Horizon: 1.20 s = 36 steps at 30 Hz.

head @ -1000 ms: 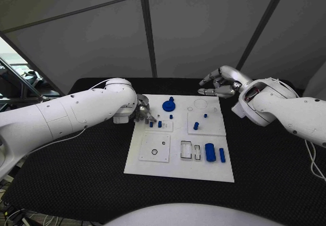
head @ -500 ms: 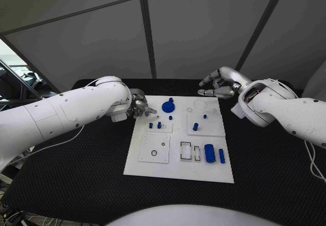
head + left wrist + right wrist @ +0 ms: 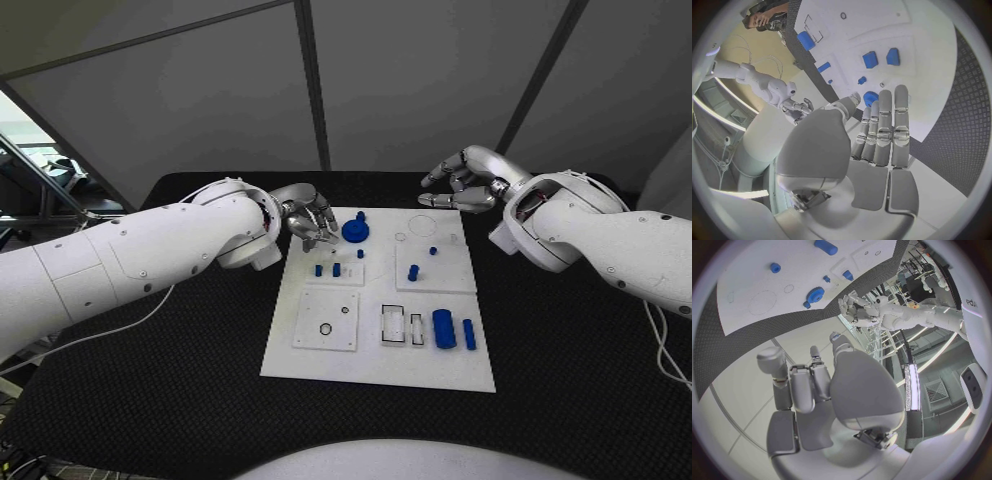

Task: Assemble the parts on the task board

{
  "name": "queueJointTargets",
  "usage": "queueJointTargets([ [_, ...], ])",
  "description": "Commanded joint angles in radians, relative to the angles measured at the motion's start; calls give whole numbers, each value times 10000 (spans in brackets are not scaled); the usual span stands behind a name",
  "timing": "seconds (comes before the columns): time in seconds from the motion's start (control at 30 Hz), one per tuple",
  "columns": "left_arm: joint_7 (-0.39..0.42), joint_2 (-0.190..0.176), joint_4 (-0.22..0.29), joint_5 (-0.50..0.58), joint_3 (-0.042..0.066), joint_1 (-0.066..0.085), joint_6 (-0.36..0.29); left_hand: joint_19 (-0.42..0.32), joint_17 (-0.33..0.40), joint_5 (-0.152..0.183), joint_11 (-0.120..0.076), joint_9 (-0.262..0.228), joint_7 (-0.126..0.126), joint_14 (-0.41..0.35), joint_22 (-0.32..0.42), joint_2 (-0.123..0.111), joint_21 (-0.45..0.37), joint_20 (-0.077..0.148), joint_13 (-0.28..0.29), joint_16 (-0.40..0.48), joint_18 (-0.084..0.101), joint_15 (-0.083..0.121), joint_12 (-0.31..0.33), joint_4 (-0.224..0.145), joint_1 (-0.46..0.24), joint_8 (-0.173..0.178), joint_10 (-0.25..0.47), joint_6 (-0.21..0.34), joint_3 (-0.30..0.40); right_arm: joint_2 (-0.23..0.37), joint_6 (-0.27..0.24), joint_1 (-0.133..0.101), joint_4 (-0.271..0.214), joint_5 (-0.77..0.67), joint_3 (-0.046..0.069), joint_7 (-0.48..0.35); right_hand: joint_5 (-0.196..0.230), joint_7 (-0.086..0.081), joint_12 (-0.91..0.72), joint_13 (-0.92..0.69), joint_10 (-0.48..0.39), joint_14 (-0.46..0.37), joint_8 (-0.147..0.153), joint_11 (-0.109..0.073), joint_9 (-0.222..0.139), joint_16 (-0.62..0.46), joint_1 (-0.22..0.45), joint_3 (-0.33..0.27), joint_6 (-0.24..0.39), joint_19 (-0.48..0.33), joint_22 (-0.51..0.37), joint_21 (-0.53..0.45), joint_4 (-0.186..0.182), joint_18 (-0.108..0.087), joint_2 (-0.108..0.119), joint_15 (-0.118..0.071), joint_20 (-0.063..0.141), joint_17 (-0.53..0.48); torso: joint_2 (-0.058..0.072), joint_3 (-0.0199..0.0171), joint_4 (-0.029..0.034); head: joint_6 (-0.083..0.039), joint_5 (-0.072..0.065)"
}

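The black table [image 3: 173, 350] carries the white task board [image 3: 378, 368].

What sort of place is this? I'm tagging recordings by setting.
Probably a robotics lab or test cell: a black table bearing a white task board with small blue parts, enclosed by grey panel walls.

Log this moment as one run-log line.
left hand: open, at task board's far-left edge, near blue round part | right hand: fingers curled, empty, beyond board
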<state>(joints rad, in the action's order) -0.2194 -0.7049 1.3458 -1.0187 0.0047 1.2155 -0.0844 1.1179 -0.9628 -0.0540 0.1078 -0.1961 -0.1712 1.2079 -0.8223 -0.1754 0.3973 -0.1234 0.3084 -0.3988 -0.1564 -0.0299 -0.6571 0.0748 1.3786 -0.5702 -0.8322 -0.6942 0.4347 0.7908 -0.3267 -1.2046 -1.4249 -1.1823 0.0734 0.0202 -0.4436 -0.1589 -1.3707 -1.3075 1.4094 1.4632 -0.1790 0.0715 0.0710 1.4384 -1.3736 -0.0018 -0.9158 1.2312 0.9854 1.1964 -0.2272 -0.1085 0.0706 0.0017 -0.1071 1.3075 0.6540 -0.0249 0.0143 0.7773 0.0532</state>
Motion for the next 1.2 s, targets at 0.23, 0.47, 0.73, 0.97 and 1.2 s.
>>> queueJointTargets([
  [0.23, 2482, 531, -370, -2317, -353, -183, -1669, 48, 750, 2, 5, 651, 48, -305, 207, -174, -211, -54, -835, -224, -236, -52, 775, -278, 199, 758, -300, -645, -231, -34, -29, -19, 2, -26, 4, -73, -62, 23, 44, -441, -81, 614, -56, -19, -15, -56, -40, 19, 24, -26, -17, -43, -17, -90, -57, -74, 35, 536, 14, 6, -20, -94, -84],
  [0.47, 2398, 960, -780, -3310, -501, -202, -1357, 1322, 445, 23, -125, 1062, 155, 600, -900, -117, 1423, 88, -1232, -1932, -138, 115, 979, -254, 129, 1304, -663, -1185, -521, -57, -24, -18, 6, -26, 3, -76, -68, 24, 40, -445, -78, 615, -58, -19, -14, -57, -56, 27, 24, -22, -11, -40, -12, -89, -65, -74, 35, 537, 18, 11, -12, -110, -104],
  [0.73, 2037, 1461, -1156, -4003, -535, -209, -739, 2753, -1607, 9, -224, 1302, 276, 1829, -4395, -87, 6389, 210, -1750, -6378, 538, 221, 1437, -247, 175, 1957, -1054, -1889, -446, -89, -23, -17, 11, -26, 3, -85, -68, 24, 40, -445, -78, 615, -59, -20, -14, -57, -57, 28, 24, -22, -11, -40, -12, -89, -65, -74, 35, 537, 25, 1, -28, -107, -94],
  [0.97, 1904, 1734, -1434, -4188, -542, -217, -404, 2953, -1689, 9, -230, 1289, 286, 2024, -4992, -82, 7204, 212, -1993, -7064, 647, 238, 1754, -279, 201, 2208, -1264, -2191, -322, -94, -22, -17, 2, -26, 3, -84, -68, 24, 40, -445, -78, 615, -59, -20, -14, -57, -57, 28, 24, -22, -11, -40, -12, -89, -65, -74, 35, 537, 17, -3, -14, -102, -125],
  [1.2, 1732, 1868, -1568, -4228, -544, -222, -38, 3045, -1731, 9, -233, 1284, 290, 2140, -5226, -60, 7535, 214, -2117, -7380, 698, 248, 1935, -297, 211, 2346, -1393, -2333, -228, -100, -21, -17, -6, -26, 3, -83, -68, 24, 40, -445, -78, 615, -59, -20, -14, -57, -57, 28, 24, -22, -11, -40, -12, -89, -65, -74, 35, 537, 16, -3, -11, -72, -126],
])
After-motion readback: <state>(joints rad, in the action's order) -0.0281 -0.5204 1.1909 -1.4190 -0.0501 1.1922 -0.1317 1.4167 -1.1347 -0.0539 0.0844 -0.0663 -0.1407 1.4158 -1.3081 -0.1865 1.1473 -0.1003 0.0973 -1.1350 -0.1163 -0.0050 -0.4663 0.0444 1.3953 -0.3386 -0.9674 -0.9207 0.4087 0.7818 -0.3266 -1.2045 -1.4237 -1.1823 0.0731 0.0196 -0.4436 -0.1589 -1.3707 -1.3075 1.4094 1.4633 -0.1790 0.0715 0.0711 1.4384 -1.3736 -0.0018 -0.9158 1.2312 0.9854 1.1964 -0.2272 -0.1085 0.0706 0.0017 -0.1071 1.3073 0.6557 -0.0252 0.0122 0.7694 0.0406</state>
